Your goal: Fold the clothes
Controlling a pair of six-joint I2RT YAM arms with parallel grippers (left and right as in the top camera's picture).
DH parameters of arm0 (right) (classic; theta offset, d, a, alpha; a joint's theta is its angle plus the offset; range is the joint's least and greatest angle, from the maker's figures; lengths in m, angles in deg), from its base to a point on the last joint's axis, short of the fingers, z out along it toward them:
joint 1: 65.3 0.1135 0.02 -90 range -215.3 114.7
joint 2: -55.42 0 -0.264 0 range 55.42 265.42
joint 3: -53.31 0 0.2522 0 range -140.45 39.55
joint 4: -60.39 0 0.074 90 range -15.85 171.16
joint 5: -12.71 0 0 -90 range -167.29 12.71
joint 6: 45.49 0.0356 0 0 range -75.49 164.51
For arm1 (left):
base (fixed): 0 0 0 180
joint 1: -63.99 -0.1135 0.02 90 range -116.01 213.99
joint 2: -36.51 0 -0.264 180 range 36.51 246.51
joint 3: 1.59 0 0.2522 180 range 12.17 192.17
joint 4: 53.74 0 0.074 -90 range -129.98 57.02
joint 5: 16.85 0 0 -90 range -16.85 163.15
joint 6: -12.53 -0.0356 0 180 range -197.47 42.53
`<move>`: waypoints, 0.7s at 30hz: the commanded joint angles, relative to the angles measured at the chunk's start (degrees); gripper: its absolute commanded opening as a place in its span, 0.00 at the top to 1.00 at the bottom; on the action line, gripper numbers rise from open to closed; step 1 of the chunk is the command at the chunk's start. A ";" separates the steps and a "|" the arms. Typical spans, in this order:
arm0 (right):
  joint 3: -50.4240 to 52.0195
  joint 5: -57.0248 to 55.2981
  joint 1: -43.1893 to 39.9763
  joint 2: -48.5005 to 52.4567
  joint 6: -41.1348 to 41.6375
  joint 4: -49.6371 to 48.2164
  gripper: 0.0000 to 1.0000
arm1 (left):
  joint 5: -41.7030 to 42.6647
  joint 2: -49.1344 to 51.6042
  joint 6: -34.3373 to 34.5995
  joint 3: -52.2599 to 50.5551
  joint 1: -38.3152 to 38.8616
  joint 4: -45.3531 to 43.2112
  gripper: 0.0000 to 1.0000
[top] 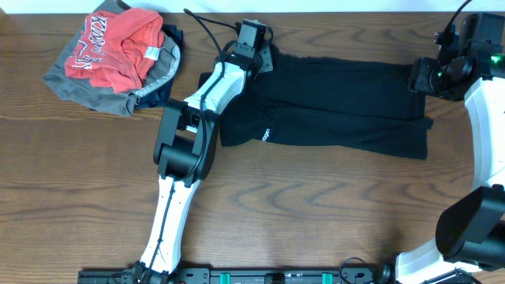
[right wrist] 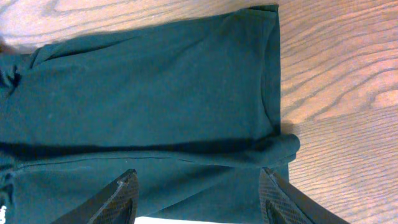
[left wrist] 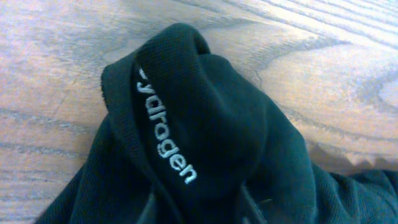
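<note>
A black garment [top: 339, 102] lies spread lengthwise across the middle of the table, with a small white logo near its left end. My left gripper [top: 264, 54] is at its far left corner. In the left wrist view the fingers [left wrist: 199, 208] are part open around a bunched fold of the black cloth [left wrist: 205, 124], which carries white lettering. My right gripper [top: 417, 77] hovers at the garment's right end. In the right wrist view its fingers [right wrist: 199, 186] are wide open above the flat cloth [right wrist: 155, 93] and hold nothing.
A pile of red and grey clothes [top: 118, 55] sits at the far left corner of the wooden table [top: 316, 205]. A black cable [top: 207, 31] runs near the left wrist.
</note>
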 commanded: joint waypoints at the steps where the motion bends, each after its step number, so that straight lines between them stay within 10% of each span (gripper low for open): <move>1: -0.76 -0.61 0.52 -0.66 0.35 -0.07 0.39 | -0.52 1.25 0.00 0.94 0.09 -0.42 0.71; 10: -0.76 -0.59 0.48 -0.63 0.37 -0.07 0.40 | -0.50 0.42 0.00 0.94 0.07 -0.42 0.94; 21: -0.76 -0.59 0.50 -0.63 0.37 -0.04 0.39 | -0.50 -5.49 -0.09 0.94 0.07 1.79 0.94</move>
